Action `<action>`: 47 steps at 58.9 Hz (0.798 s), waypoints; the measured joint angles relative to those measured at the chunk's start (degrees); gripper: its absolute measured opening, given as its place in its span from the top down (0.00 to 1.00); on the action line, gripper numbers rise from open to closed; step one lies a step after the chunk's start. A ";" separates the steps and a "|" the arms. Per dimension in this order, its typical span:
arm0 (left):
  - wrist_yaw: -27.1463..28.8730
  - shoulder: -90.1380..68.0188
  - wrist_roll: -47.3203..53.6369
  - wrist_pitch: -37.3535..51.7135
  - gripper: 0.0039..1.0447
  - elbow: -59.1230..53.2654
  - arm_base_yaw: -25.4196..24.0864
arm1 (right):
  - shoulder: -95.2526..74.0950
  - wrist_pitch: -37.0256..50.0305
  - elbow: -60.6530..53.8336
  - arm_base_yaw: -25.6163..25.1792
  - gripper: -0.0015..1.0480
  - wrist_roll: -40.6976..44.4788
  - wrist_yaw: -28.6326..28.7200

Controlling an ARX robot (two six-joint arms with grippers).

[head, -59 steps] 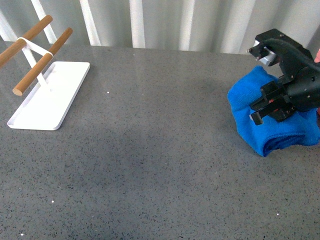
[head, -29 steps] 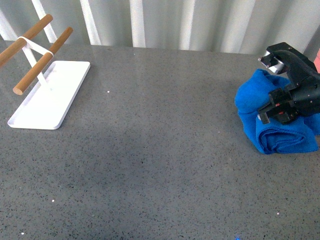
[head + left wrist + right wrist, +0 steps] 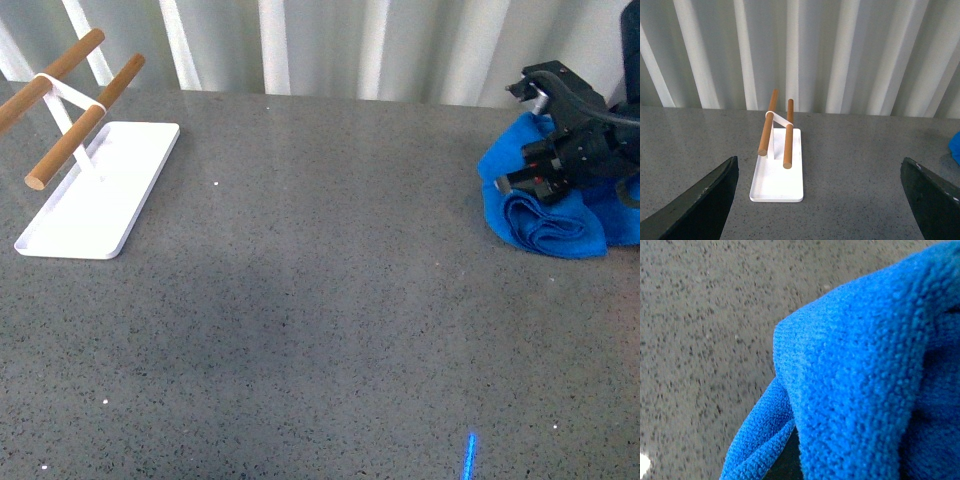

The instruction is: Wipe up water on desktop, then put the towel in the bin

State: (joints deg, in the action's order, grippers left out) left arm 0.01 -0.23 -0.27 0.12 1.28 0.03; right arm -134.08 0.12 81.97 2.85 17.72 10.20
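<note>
The bright blue towel [image 3: 548, 218] is bunched in soft folds at the far right of the speckled dark grey desktop [image 3: 300, 300]. My black right gripper [image 3: 527, 180] is shut on it from above. In the right wrist view the towel [image 3: 865, 375] fills most of the picture and hides the fingers, with desktop [image 3: 705, 315] beside it. My left gripper [image 3: 820, 210] hangs open over bare desktop [image 3: 850, 165], one dark finger [image 3: 705, 202] at each side. A sliver of the towel [image 3: 956, 147] shows at that view's edge. The bin is out of view.
A flat white tray [image 3: 128, 210] with two wooden bars [image 3: 85, 122] stands at the far left, also ahead of the left gripper as the tray [image 3: 777, 187]. A ribbed white wall [image 3: 330, 45] runs behind the desktop. A small blue light streak [image 3: 468, 455] lies near the front edge.
My right gripper has carried the towel farther back and to the right across the desktop. The towel looks more tightly bunched now. The tray has not moved.
</note>
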 joint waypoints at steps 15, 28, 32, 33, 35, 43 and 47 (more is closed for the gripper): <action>0.00 0.00 0.00 0.00 0.06 0.00 0.00 | -8.24 -7.08 16.63 5.49 0.95 -3.28 1.99; 0.00 0.02 0.00 0.00 0.06 0.00 0.00 | -5.97 -2.03 13.90 15.67 0.95 -9.27 8.61; 0.00 0.00 0.00 0.00 0.06 0.00 0.00 | -3.06 0.17 9.05 17.62 0.95 -9.18 9.90; 0.00 0.00 0.00 0.00 0.06 0.00 0.00 | -1.70 1.18 6.84 18.38 0.95 -9.20 10.19; 0.00 0.00 0.00 0.00 0.06 0.00 0.00 | 0.39 2.64 3.50 19.34 0.95 -9.14 11.04; 0.02 0.02 0.00 0.00 0.06 0.00 0.00 | 8.46 7.04 -8.63 20.87 0.95 -8.50 12.59; 0.02 0.02 0.00 0.00 0.06 0.00 0.00 | 12.31 8.90 -14.67 20.50 0.95 -8.04 12.72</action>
State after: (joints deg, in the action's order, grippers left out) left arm 0.03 -0.21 -0.27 0.12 1.28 0.03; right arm -121.78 9.02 67.31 23.35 9.67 22.92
